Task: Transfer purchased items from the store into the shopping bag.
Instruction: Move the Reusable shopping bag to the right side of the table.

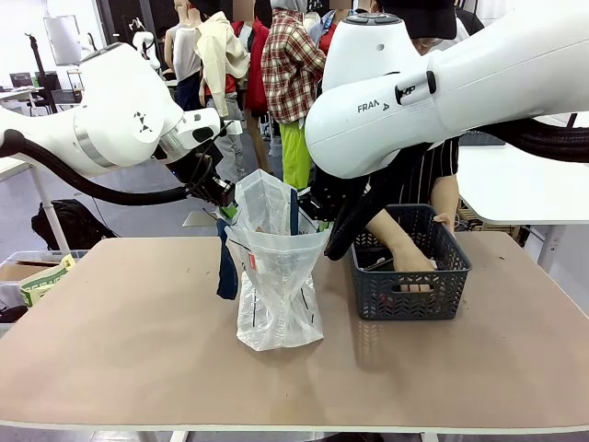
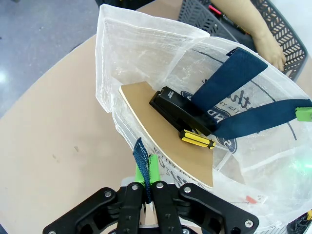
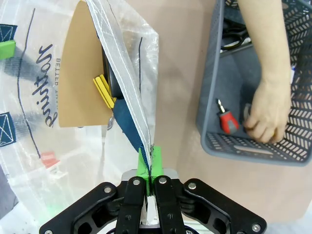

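Observation:
The translucent white shopping bag (image 1: pixel 276 281) stands open at mid-table, held between both arms. My left gripper (image 2: pixel 147 171) is shut on its dark blue handle (image 2: pixel 141 158) at the rim; in the front view this gripper (image 1: pixel 219 191) is at the bag's upper left. My right gripper (image 3: pixel 149 161) is shut on the opposite rim and handle. A black stapler with a yellow-and-black tool (image 2: pixel 187 122) lies on the bag's bottom, the tool's yellow showing through the open mouth. A person's hand (image 3: pixel 265 114) reaches into the dark grey mesh basket (image 1: pixel 409 295) beside a red-and-black screwdriver (image 3: pixel 227 120).
The basket stands just right of the bag, with the person's forearm (image 1: pixel 391 235) over its far rim. A blue handle (image 1: pixel 226 262) hangs down the bag's left side. Bare tabletop (image 1: pixel 110 322) spreads to the left and front. A white table (image 1: pixel 525 189) stands at the far right.

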`<state>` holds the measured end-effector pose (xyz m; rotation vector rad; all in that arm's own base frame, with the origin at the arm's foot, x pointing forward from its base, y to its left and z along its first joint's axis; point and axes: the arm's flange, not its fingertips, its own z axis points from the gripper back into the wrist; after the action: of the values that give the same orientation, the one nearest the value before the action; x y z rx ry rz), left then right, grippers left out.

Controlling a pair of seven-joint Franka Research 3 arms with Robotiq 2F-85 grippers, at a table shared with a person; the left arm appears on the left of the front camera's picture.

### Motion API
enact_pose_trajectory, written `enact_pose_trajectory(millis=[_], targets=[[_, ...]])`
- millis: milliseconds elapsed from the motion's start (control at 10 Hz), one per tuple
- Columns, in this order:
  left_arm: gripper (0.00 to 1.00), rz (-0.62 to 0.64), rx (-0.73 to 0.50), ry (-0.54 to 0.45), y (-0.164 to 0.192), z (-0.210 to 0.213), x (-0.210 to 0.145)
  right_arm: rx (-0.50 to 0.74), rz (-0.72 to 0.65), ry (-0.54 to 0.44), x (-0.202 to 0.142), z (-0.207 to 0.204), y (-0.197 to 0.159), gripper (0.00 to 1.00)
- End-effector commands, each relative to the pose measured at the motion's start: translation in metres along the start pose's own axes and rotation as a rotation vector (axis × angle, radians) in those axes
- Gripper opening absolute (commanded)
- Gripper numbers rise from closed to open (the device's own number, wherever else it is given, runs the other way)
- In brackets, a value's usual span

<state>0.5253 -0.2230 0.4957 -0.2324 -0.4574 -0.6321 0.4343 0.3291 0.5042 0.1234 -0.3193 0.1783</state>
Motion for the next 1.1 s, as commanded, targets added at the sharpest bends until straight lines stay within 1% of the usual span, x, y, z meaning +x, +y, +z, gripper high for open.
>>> enact_pose_trajectory(millis=[0,1000], targets=[[0.0,-0.001,0.003,0.002,0.0005,0.0023,0.0012,0.005,-0.003,0.0,-0.0004,0.0012,-0.0014,0.0],[0.0,-0.001,0.003,0.002,0.0005,0.0023,0.0012,0.005,-0.003,0.0,-0.0004,0.0012,-0.0014,0.0]])
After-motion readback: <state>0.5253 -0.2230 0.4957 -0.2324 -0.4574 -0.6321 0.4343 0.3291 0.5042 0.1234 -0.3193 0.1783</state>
